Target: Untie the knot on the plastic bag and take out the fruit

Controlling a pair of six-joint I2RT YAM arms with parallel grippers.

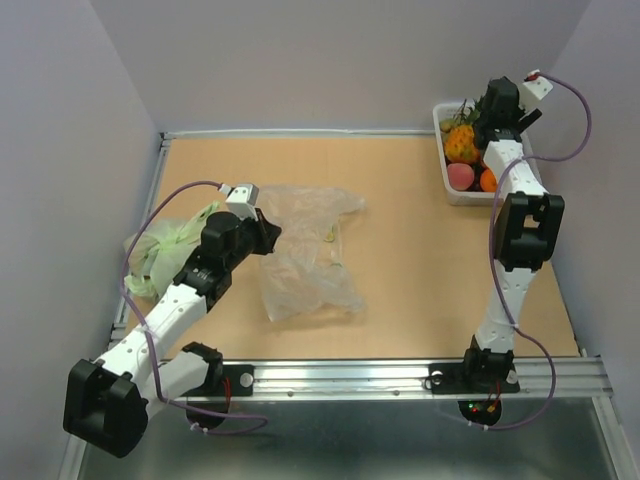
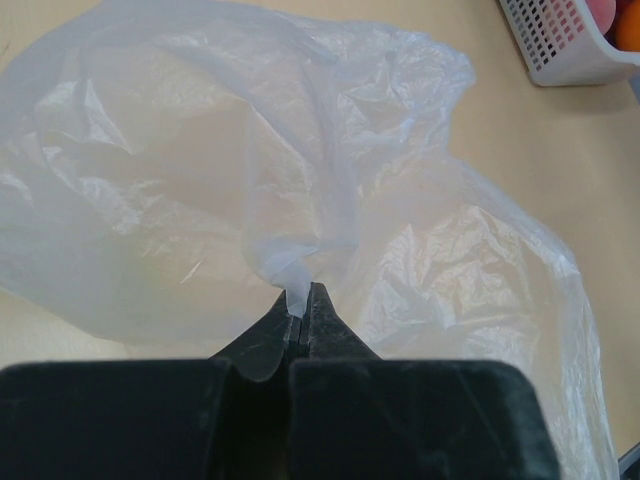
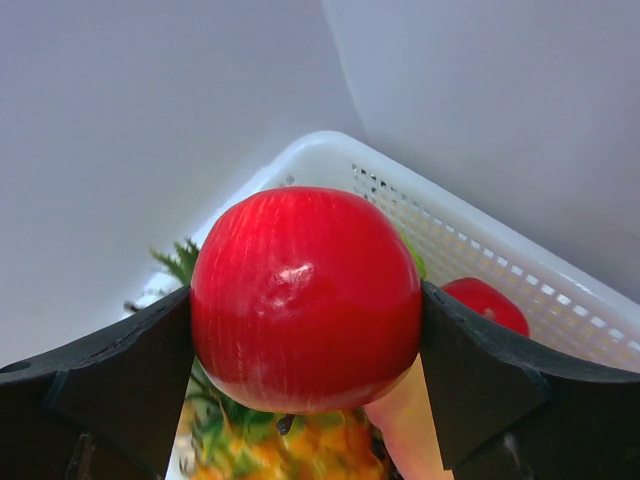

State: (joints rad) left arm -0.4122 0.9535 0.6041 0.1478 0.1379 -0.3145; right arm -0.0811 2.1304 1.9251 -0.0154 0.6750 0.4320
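The clear plastic bag hangs crumpled from my left gripper, with no fruit showing inside. My left gripper is shut on a gathered twist of its film. No tied knot shows. My right gripper is shut on a round red fruit and holds it just above the white basket. Below it are the pineapple, a peach and another red fruit. From above, the right gripper hangs over the pineapple, a peach and the orange.
The white basket stands at the far right corner against the walls; its corner also shows in the left wrist view. A pale green bag lies at the left edge beside the left arm. Walls enclose the back and both sides.
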